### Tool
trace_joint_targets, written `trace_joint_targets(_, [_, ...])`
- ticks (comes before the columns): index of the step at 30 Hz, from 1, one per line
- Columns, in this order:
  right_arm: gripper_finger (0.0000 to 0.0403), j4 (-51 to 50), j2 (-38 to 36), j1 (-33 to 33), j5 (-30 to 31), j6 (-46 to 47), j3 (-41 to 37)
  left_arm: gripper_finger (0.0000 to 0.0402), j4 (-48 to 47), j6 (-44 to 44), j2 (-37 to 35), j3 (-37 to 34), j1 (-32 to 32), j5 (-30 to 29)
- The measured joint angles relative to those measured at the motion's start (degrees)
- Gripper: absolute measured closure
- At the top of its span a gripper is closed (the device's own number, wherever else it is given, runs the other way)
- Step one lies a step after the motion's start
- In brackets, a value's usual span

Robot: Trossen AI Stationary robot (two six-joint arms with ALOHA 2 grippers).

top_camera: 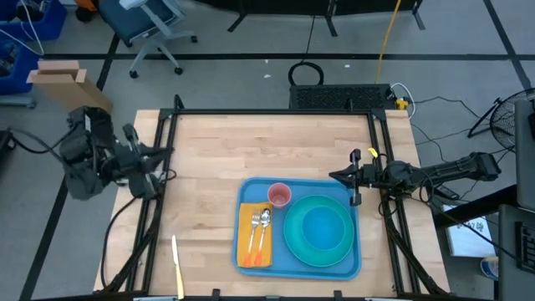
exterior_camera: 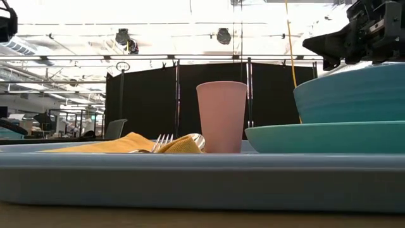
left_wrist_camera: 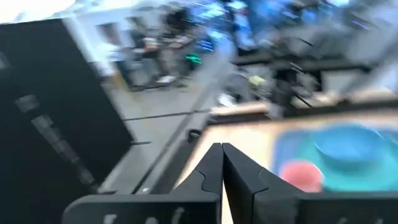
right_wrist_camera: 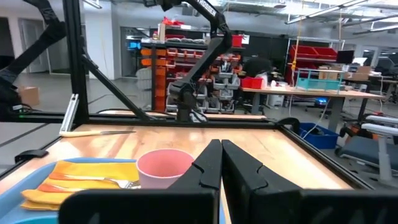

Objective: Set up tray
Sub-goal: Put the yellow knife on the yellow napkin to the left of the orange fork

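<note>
1. At the left edge of the high view you have the left gripper (top_camera: 167, 155), off the table's left rail at mid height. Its jaws are clenched on nothing; the left wrist view shows the two fingers (left_wrist_camera: 211, 171) pressed together.
2. Low in the frame, left of centre, a pale knife (top_camera: 176, 266) lies alone on the wooden table (top_camera: 209, 167), well apart from the tray.
3. The tray (top_camera: 298, 227) sits in the lower centre-right of the high view, flat on the table, and it holds everything else.
4. In the tray's left part you see an orange napkin (top_camera: 253, 238) with a fork (top_camera: 256, 234) and a spoon (top_camera: 265, 226) lying on it side by side.
5. Just beside the napkin's upper right corner, a pink cup (top_camera: 279, 196) stands upright near the tray's upper rim. It looks empty from above.
6. The tray's right part is filled by a turquoise plate (top_camera: 294, 242) with a blue bowl (top_camera: 322, 227) sitting in its middle. The bowl looks empty from above.
7. At the right, the right gripper (top_camera: 341, 176) hovers over the tray's upper right corner, its arm reaching in from the frame's right side. Its jaws are clenched and empty; in the right wrist view the fingers (right_wrist_camera: 208, 165) meet, with the cup just beyond them.
</note>
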Motion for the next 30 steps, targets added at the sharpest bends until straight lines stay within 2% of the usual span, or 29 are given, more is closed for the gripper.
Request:
trace_joint_targets(3, [0.0403,0.0,0.0,0.0,0.0,-0.1,0.0,0.0388,4.7,10.1,0.3,0.1,1.1,9.5])
trace_joint_targets(6, [0.0403,0.0,0.0,0.0,0.1,-0.2,0.0,0.0398,13.2,21.2,0.7,0.1,2.5,20.9])
trace_joint_targets(9, [0.0403,0.1,0.0,0.0,0.1,-0.2,0.0,0.0389,21.0,28.7,0.9,0.0,4.1,29.7])
trace_joint_targets(12, [0.0403,0.3,0.0,0.0,0.2,-0.3,0.0,0.0376,25.8,31.0,1.9,0.1,6.3,37.4])
trace_joint_targets(17, [0.0403,1.7,0.0,0.0,1.6,-0.3,0.0,0.0353,26.6,25.0,5.1,0.1,11.3,52.4])
trace_joint_targets(20, [0.0403,1.8,0.0,0.0,1.6,-0.3,0.0,0.0325,25.4,20.2,8.4,0.1,13.9,56.3])
trace_joint_targets(24, [0.0403,1.8,0.0,0.0,1.5,-0.3,0.0,0.0275,22.7,13.1,14.4,0.0,15.9,58.4])
trace_joint_targets(30, [0.0403,1.8,0.0,0.0,1.5,-0.3,0.0,0.0194,22.2,11.8,24.1,0.0,16.7,59.8])
